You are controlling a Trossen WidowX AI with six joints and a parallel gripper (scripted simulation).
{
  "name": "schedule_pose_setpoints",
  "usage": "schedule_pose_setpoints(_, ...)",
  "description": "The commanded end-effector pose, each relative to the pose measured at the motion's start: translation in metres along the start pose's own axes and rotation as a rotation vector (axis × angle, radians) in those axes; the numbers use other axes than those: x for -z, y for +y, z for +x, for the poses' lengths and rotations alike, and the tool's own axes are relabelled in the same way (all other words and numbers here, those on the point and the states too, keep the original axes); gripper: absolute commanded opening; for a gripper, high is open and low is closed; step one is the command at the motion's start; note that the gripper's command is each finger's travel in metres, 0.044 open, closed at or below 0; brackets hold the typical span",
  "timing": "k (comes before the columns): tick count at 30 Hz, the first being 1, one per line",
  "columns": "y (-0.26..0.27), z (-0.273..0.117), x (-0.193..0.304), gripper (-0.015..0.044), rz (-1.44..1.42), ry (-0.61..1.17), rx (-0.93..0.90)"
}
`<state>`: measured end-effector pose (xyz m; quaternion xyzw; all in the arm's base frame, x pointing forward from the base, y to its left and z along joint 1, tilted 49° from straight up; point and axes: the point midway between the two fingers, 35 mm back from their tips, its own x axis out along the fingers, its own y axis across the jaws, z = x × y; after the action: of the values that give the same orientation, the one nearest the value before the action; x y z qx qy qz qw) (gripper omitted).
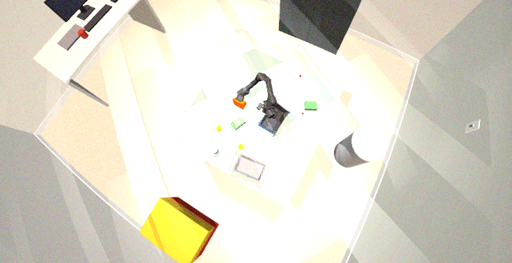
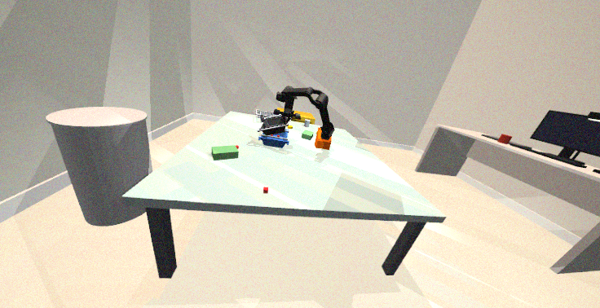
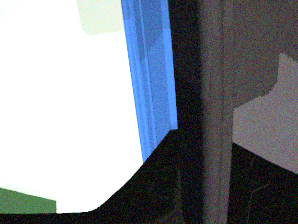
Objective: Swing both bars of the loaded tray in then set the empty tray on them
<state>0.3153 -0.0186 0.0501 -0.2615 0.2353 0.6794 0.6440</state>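
The loaded tray [image 1: 266, 129] [image 2: 274, 142] [image 3: 152, 65] is blue and stands on the table, with small red bits showing inside in the exterior view. The empty tray [image 1: 276, 122] [image 2: 272, 125] [image 3: 217, 75] is dark grey and hangs above the blue one, tilted in the exterior view with its left side lower. My gripper [image 1: 273, 113] [image 2: 287, 120] [image 3: 206, 170] is shut on its wall. A pale wire bar runs along the dark tray in the exterior view. How the blue tray's own two bars lie is hidden or too small to tell.
A wire basket [image 1: 250, 168] [image 2: 263, 115] stands at the table's far end. Green blocks [image 1: 310, 105] [image 2: 224, 151] [image 1: 238, 122] [image 2: 307, 134] lie on either side of the trays. A red cube [image 2: 265, 190] lies near the table edge. Yellow pieces [image 1: 218, 128] [image 1: 241, 147] lie between arm and basket.
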Motion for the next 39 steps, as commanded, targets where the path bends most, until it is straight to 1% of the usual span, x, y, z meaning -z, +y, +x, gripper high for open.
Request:
schedule_pose_setpoints(1,0.0043,0.0062,-0.0027,0.0000,0.004,0.000,-0.014)
schedule_pose_setpoints(15,0.0094,0.0156,-0.0047,0.0000,0.004,0.000,-0.014)
schedule_pose_setpoints(39,0.0095,0.0158,-0.0047,0.0000,0.004,0.000,-0.014)
